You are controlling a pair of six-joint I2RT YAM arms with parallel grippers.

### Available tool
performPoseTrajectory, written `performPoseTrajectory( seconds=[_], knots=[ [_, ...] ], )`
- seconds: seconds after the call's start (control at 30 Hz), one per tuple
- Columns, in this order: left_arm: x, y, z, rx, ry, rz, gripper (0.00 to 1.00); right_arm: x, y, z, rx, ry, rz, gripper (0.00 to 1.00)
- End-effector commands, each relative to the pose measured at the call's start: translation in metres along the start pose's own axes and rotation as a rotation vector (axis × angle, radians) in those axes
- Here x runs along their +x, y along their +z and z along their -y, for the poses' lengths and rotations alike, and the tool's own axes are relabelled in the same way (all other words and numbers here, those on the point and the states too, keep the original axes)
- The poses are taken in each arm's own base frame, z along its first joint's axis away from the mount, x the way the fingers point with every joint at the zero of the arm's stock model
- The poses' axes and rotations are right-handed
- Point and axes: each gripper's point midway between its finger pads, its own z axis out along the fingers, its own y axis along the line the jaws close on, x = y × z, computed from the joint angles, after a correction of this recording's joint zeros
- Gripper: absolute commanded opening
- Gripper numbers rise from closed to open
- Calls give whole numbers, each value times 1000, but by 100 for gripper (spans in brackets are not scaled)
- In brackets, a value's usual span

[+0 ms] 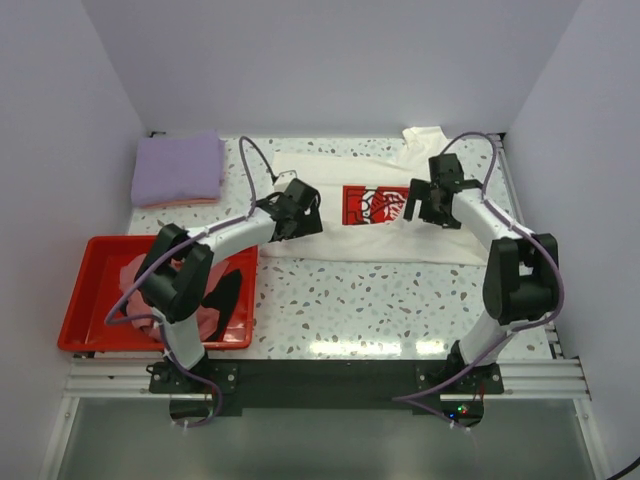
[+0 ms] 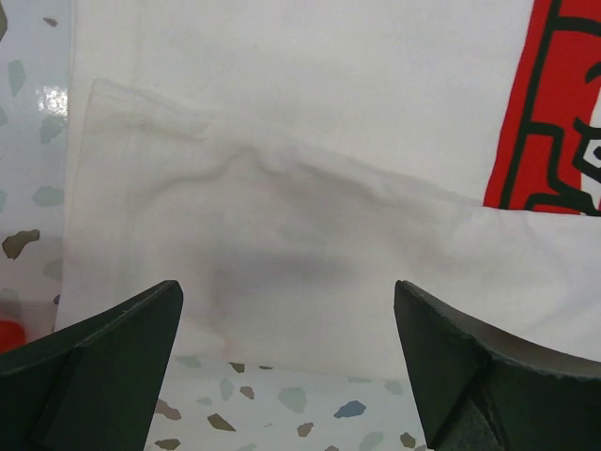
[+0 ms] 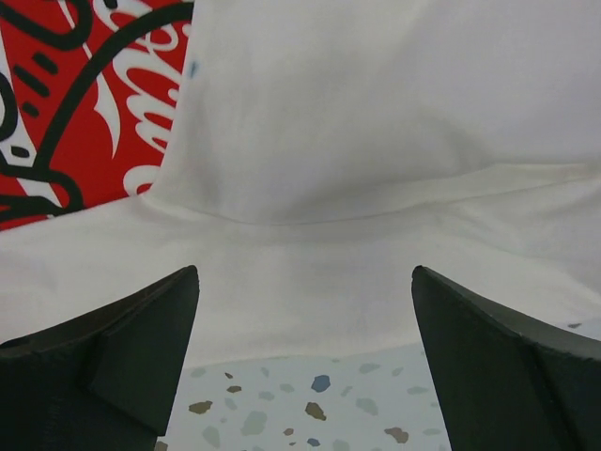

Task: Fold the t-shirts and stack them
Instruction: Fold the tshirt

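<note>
Top view, white shirt: the cream-white shirt [image 1: 380,245] lies spread flat across the back middle of the speckled table [image 1: 400,300], with its red print [image 1: 375,205] facing up between the two grippers.
Top view, purple shirt: the lavender shirt [image 1: 178,168] sits folded in the back left corner, well apart from the white one.
Top view, tray: the red tray [image 1: 75,320] stands at the left near edge, with a pink shirt [image 1: 138,270] and a black shirt [image 1: 228,290] lying crumpled in it.
Top view, left gripper: the left gripper [image 1: 308,215] is over the left part of the white shirt, just left of the print.
Top view, right gripper: the right gripper [image 1: 413,207] is over the shirt at the right edge of the print.
Left wrist view, fingers: the two dark fingers [image 2: 103,376] stand wide apart with nothing between them, above the shirt's near hem.
Left wrist view, cloth: a folded-over layer of white cloth lies on the shirt body; the red print is at the upper right and speckled table shows below the hem.
Right wrist view, fingers: the fingers [image 3: 113,366] are spread wide and hold nothing; whether they touch the cloth cannot be told.
Right wrist view, cloth: a smooth white fold fills the view, with the red print at the upper left and a strip of table along the bottom.
</note>
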Motion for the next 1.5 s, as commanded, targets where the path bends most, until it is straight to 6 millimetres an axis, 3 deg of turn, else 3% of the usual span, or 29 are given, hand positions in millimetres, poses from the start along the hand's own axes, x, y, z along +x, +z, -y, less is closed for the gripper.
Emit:
performPoseTrajectory(
  seconds=[0.0,0.13,0.23,0.43,0.47,0.53,0.7,0.77,0.97,1.13,1.2,1.47],
  knots=[
    [-18,-3,26,60,-15,49,100,13,15,-21,-115,-10,-46,99],
    [-5,18,35,61,-28,13,100,22,27,-29,-132,-23,-78,99],
    [6,26,40,56,-22,-11,100,31,33,-21,-93,-29,-103,99],
    [37,28,38,39,-2,-60,100,53,41,-14,-66,-2,-143,99],
    [45,28,33,25,2,-73,100,64,42,-11,-60,5,-163,99],
    [54,23,32,26,-4,-77,100,70,40,-7,-52,14,-161,99],
    [86,9,8,-9,-10,-116,100,102,33,11,-1,40,-190,99],
    [100,6,-6,-32,-11,-134,100,116,24,18,14,61,-195,99],
    [130,-19,-13,-16,7,-152,100,135,-6,36,29,125,-162,99],
    [143,-41,-14,-14,-22,-154,100,165,-13,52,80,111,-213,99],
    [150,-53,-11,0,-31,-153,100,169,-15,52,77,110,-228,99],
    [169,-67,-31,-59,-12,-153,100,182,-29,63,113,203,-221,99]
  ],
)
